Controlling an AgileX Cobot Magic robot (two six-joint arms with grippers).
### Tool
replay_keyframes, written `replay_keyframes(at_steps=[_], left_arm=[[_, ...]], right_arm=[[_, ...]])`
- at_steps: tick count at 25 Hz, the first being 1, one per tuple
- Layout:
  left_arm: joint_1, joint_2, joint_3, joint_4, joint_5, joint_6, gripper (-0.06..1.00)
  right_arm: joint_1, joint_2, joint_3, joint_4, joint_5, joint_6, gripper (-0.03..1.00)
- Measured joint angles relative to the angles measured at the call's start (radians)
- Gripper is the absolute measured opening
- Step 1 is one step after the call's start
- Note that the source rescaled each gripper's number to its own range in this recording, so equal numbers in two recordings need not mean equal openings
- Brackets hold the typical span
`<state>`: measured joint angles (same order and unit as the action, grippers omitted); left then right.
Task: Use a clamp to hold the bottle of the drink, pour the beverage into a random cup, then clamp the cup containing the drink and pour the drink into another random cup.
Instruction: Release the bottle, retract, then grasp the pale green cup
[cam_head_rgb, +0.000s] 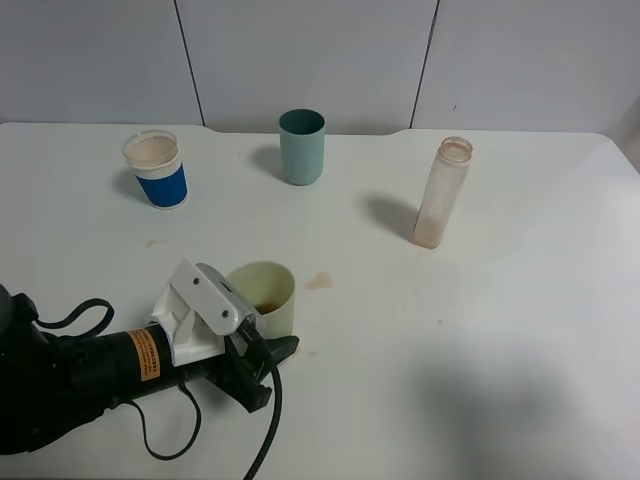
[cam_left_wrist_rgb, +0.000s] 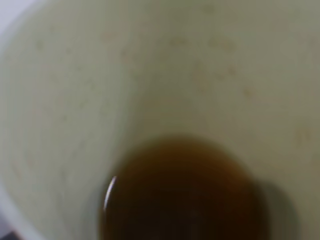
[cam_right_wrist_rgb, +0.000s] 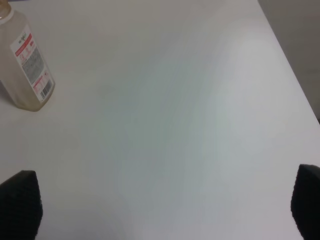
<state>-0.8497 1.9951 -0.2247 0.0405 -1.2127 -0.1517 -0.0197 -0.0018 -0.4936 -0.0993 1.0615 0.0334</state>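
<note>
The pale yellow-green cup (cam_head_rgb: 268, 290) stands upright at the front left of the table, with brown beverage (cam_head_rgb: 270, 306) in its bottom. My left gripper (cam_head_rgb: 268, 330) reaches in from the left and is shut on this cup; one dark finger (cam_head_rgb: 285, 348) shows on its near side. The left wrist view is filled by the cup's inner wall (cam_left_wrist_rgb: 165, 75) and the beverage (cam_left_wrist_rgb: 185, 195). The clear bottle (cam_head_rgb: 440, 195) stands uncapped at the right, nearly empty, its label showing in the right wrist view (cam_right_wrist_rgb: 27, 65). My right gripper (cam_right_wrist_rgb: 165, 210) is open over bare table, away from the bottle. The blue-sleeved cup (cam_head_rgb: 155, 170) stands at the back left.
A darker teal cup (cam_head_rgb: 301, 147) stands at the back middle. A small brown spill (cam_head_rgb: 320, 281) lies on the white table (cam_head_rgb: 480, 330) just right of the held cup. The left arm's cable (cam_head_rgb: 265, 430) trails toward the front edge.
</note>
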Motion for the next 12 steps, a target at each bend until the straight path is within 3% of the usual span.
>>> replay_keyframes(at_steps=[12], left_arm=[[0.000, -0.056, 0.000, 0.001, 0.019, -0.012, 0.02]], right_arm=[[0.000, 0.000, 0.000, 0.000, 0.000, 0.000, 1.00]])
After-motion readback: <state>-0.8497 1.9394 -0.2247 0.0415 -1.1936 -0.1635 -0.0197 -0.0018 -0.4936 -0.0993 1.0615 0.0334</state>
